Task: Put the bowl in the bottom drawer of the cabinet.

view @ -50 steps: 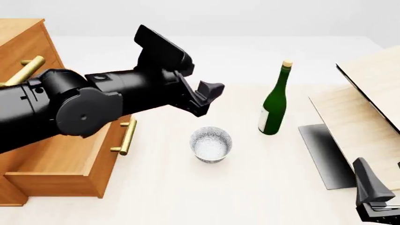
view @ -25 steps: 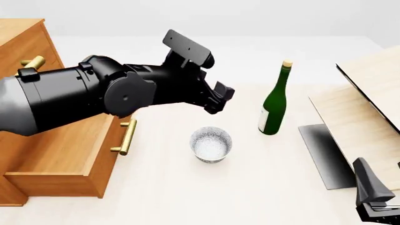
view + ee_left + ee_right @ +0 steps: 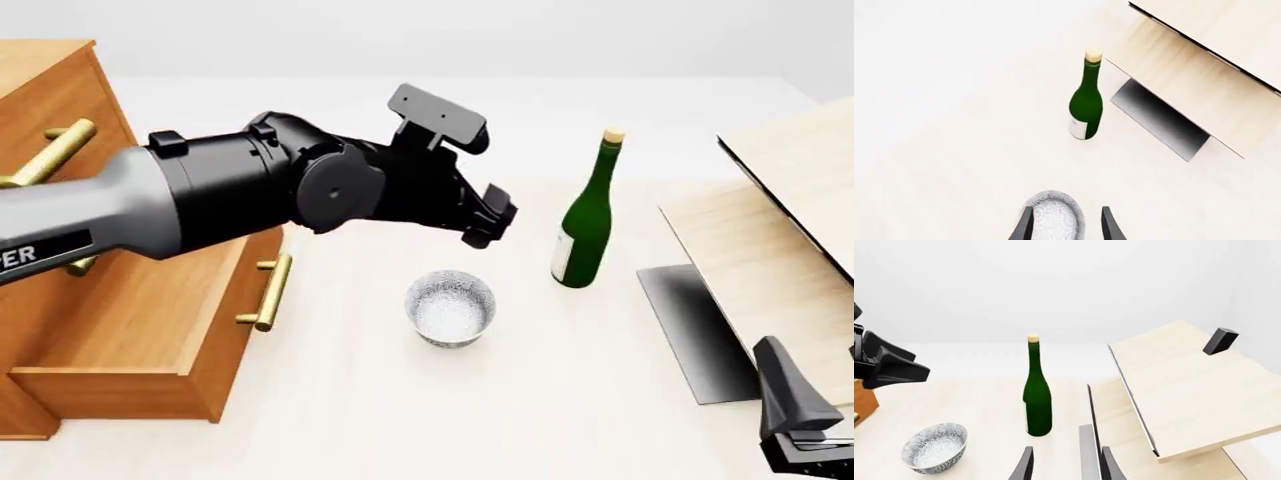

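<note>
The speckled white bowl (image 3: 451, 308) stands upright on the table, just right of the pulled-out bottom drawer (image 3: 224, 352) of the cabinet (image 3: 54, 85). My left gripper (image 3: 491, 218) hangs open above and slightly behind the bowl, not touching it. In the left wrist view the bowl (image 3: 1053, 218) shows between the spread fingertips (image 3: 1025, 226). My right gripper (image 3: 801, 425) rests low at the near right, open and empty. In the right wrist view the bowl (image 3: 934, 446) lies far off to the side of the right gripper (image 3: 1064, 467).
A green bottle (image 3: 585, 215) stands upright right of the bowl. Pale wood panels (image 3: 787, 230) with a dark slab (image 3: 694, 330) fill the right side. The drawer's brass handle (image 3: 271, 290) faces the bowl. The left arm hides part of the drawer.
The left arm has swung right and forward, carrying its open gripper from above the bowl's left toward the bottle. Bowl, bottle and right arm have not moved.
</note>
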### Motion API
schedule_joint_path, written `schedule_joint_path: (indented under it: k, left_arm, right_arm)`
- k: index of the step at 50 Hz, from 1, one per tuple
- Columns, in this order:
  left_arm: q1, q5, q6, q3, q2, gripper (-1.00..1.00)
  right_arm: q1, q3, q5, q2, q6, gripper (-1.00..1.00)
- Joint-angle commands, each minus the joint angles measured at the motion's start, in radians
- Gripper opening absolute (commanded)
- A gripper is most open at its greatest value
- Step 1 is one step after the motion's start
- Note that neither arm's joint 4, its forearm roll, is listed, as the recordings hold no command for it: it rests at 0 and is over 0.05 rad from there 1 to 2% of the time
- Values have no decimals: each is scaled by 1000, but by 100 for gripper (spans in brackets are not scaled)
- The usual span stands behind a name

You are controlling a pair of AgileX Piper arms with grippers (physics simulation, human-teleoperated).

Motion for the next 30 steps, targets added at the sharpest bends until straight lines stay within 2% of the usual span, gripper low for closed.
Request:
schedule_joint_path:
  k: [1,9,30]
  left_arm:
    - [-6,40,-32,-31,55,100]
    - [-5,32,-68,-22,73,100]
    - [-7,56,-90,-43,123,100]
  right_arm:
    - [0,0,0,0,0,100]
    - [0,0,0,0,0,100]
    - [0,0,0,0,0,100]
